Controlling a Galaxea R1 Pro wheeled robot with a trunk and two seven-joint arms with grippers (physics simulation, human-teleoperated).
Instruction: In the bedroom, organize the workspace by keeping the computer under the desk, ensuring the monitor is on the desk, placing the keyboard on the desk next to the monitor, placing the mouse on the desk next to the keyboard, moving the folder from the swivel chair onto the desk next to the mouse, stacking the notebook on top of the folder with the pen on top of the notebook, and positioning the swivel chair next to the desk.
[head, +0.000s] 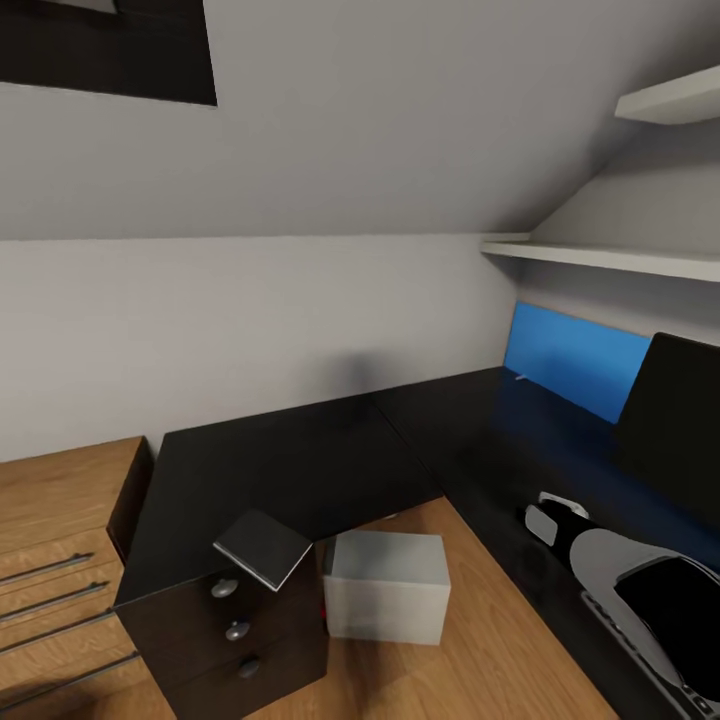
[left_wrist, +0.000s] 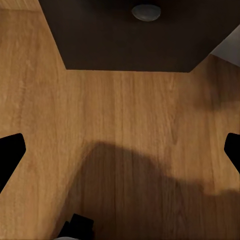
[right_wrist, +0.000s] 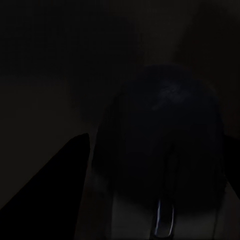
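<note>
Right arm (head: 640, 590) of the robot reaches low over the dark desk (head: 300, 470), and in its wrist camera one mouse (right_wrist: 167, 165) lies very close under the right gripper; I cannot tell if this gripper grips it or not. One black monitor (head: 670, 425) stands on the desk beside a blue panel (head: 575, 360). One grey computer box (head: 385, 585) sits on the wooden floor (left_wrist: 120, 125) beside three drawers with three round knobs (head: 237, 630). Two white shelves (head: 610, 258) hang above. Left gripper (left_wrist: 120, 150) is spread apart, holding nothing, over the floor
</note>
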